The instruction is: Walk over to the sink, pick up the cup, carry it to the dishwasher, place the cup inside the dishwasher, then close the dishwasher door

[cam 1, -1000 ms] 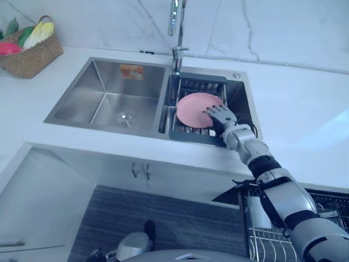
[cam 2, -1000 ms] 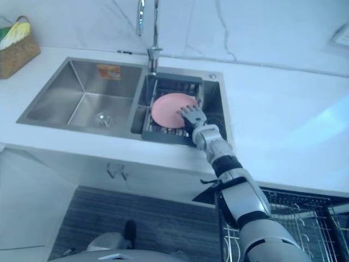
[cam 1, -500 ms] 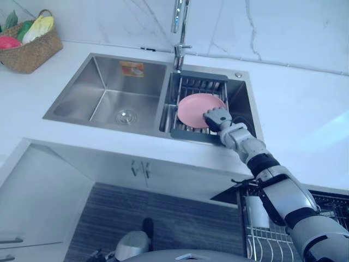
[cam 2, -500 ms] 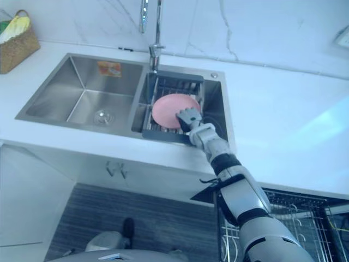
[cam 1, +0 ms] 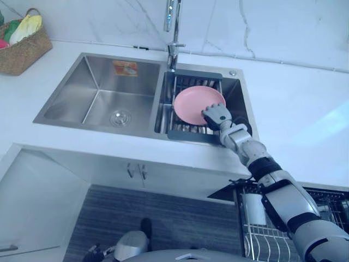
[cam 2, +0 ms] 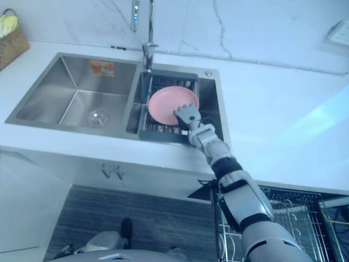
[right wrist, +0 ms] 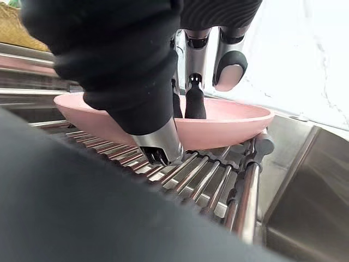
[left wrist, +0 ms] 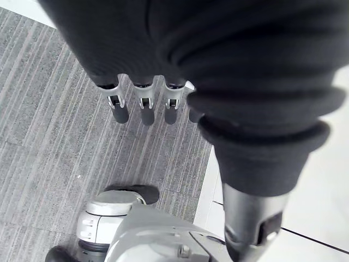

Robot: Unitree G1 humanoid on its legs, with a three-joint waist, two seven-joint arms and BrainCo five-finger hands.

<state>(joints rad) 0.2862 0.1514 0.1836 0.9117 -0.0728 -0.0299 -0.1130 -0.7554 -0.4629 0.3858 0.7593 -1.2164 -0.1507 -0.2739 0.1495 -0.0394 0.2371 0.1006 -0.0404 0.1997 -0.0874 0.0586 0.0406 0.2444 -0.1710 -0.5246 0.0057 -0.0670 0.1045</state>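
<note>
A shallow pink dish lies on the wire rack in the sink's right basin. A white cup stands in the dishwasher's rack. My right hand reaches in from the lower right and sits on the dish's near rim. In the right wrist view its fingers curl over the rim into the dish, and the thumb presses the outside wall from below. My left hand hangs over the grey floor with straight fingers and nothing in it.
The steel sink's left basin holds nothing but its drain. A faucet rises behind the divider. A woven basket stands on the counter at the far left. The dishwasher's pulled-out wire rack is at the lower right.
My right hand's fingers, laid flat on the pink dish a second ago, have curled over its near rim. The whole picture has shifted a little with the camera.
</note>
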